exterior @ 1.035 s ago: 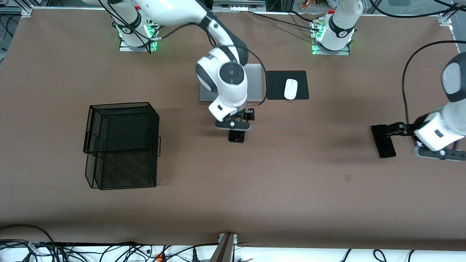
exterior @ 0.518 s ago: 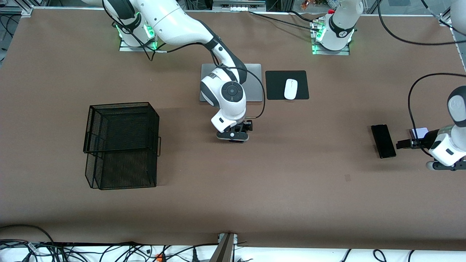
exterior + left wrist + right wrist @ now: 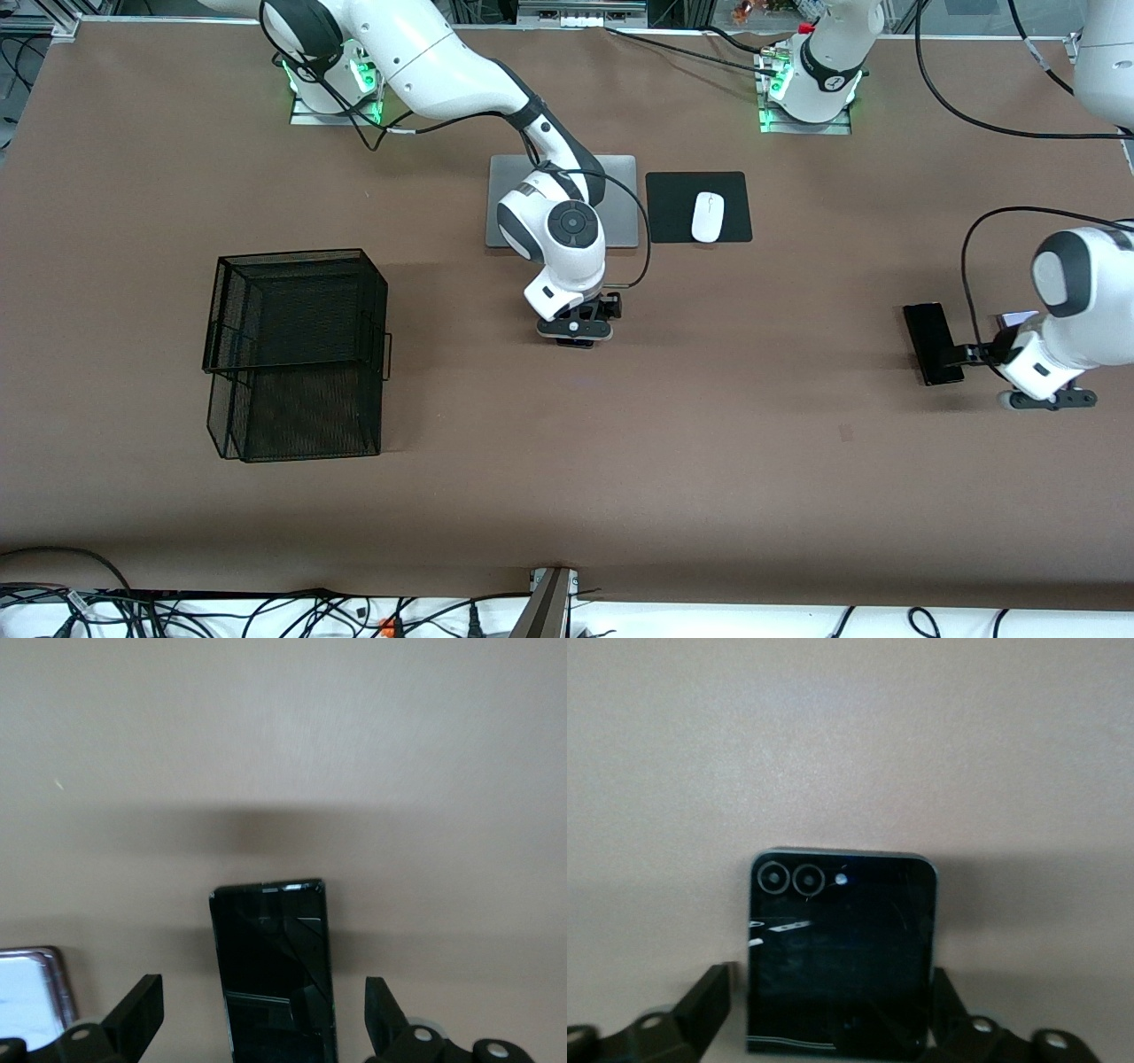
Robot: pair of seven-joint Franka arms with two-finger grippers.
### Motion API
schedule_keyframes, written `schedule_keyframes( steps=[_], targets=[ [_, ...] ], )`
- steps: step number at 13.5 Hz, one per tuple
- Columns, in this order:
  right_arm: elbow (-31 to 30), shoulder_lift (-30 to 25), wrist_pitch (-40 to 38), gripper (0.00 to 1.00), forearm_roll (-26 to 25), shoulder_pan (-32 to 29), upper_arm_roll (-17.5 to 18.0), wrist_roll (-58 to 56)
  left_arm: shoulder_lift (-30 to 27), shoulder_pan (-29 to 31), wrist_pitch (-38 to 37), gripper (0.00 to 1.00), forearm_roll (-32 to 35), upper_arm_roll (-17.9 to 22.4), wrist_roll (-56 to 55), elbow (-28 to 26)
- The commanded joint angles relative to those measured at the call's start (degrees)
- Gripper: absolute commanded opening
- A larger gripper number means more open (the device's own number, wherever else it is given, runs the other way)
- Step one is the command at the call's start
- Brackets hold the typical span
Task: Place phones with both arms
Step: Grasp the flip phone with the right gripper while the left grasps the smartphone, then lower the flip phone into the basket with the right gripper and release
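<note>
The small squarish black phone (image 3: 842,948) lies flat on the brown table, between the spread fingers of my right gripper (image 3: 833,1010). In the front view my right gripper (image 3: 574,335) is low over the table's middle and hides that phone. The long slim black phone (image 3: 930,341) lies toward the left arm's end. My left gripper (image 3: 955,356) is open at its nearer end. In the left wrist view the slim phone (image 3: 275,966) lies between the open fingers of my left gripper (image 3: 263,1023). The pale lavender phone (image 3: 1017,318) lies beside it and also shows in the left wrist view (image 3: 31,992).
A black wire mesh basket (image 3: 297,354) stands toward the right arm's end. A silver laptop (image 3: 620,199) lies farther from the front camera than my right gripper. Beside it is a white mouse (image 3: 707,216) on a black pad (image 3: 673,208).
My right gripper has come down over the small black phone and now covers it in the front view. My left gripper has dropped lower and ended at the slim phone's nearer end.
</note>
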Motion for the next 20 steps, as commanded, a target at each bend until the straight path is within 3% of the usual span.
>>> schedule_keyframes(
  steps=[1,2,3,8,11,13,15,16,17,20],
  targets=[
    [1.9,0.6,-0.23,0.29,-0.39,0.18,-0.33,0.76,0.39,1.58,4.97,1.0,1.36,-0.38,0.41,-4.35],
    [2.08,0.25,-0.58,0.14,-0.3,0.18,-0.42,0.67,1.1,2.37,6.29,1.0,1.27,-0.47,0.41,-5.14],
    [2.25,-0.62,-1.89,0.08,-0.3,0.09,-0.51,0.58,1.63,2.81,8.13,1.0,1.27,-0.47,0.41,-5.67],
    [3.05,-11.68,-17.52,0.08,0.49,-2.71,-1.39,-0.64,2.77,3.52,9.55,1.0,0.22,-0.91,0.32,-7.43],
    [2.35,-18.89,-26.13,0.08,0.93,-7.37,-1.21,-7.3,3.21,3.43,9.55,1.0,0.13,-1.17,0.23,-7.43],
    [-1.24,-23.72,-31.15,0.08,1.55,-10.79,-2.34,-14.24,3.39,3.52,9.64,1.0,0.13,-1.26,0.23,-7.43],
    [-10.43,-31.0,-31.18,0.08,1.55,-12.82,-6.02,-23.44,3.39,3.34,9.47,0.35,0.13,-1.17,0.15,-7.0],
    [-16.32,-34.96,-29.78,0.08,1.55,-12.92,-9.09,-28.63,3.39,3.26,9.21,0.18,0.13,-1.17,0.15,-6.56],
    [-22.03,-39.17,-28.2,0.08,1.55,-12.92,-12.34,-34.08,2.95,3.08,8.85,0.13,0.13,-1.26,0.06,-6.38],
    [-37.69,-48.95,-21.18,0.08,1.46,-12.83,-21.93,-49.91,1.11,2.55,4.66,0.12,0.22,-3.44,0.06,-3.15]
  ],
)
